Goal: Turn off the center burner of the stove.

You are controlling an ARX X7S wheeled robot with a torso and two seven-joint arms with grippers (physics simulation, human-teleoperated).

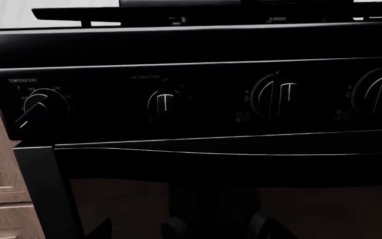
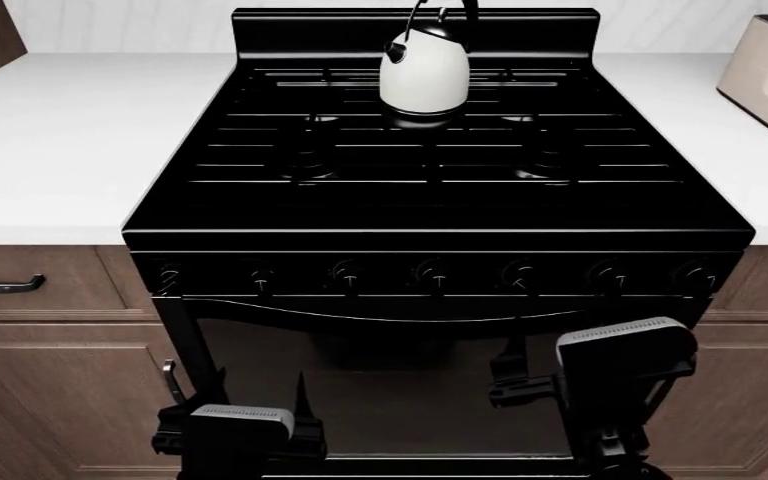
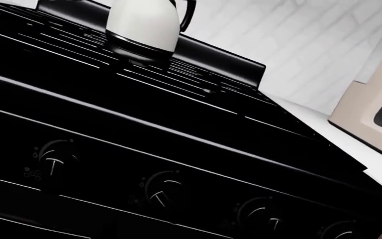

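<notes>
Both arms low in front of the stove (image 2: 438,190), neither touching it. Left gripper (image 2: 240,432) sits below the oven door's (image 2: 398,370) left side, well under the knob row; jaw gap not readable from head view and the fingers are only dark shapes at the wrist frame edge, so can't tell how wide it is or whether it holds anything. Right gripper (image 2: 524,385) is higher, near the door's right half, below the right-of-center knobs; fingertips hidden against the black door, opening likewise can't be told. Left wrist cam faces the temperature knob (image 1: 40,108) and three more knobs, apart from the tool. Above and beyond both grippers, a white kettle (image 2: 426,72) stands on the rear center grate. White countertop (image 2: 64,140) flanks the range; wood drawer front (image 2: 24,282) off to the left gripper's outer side.
</notes>
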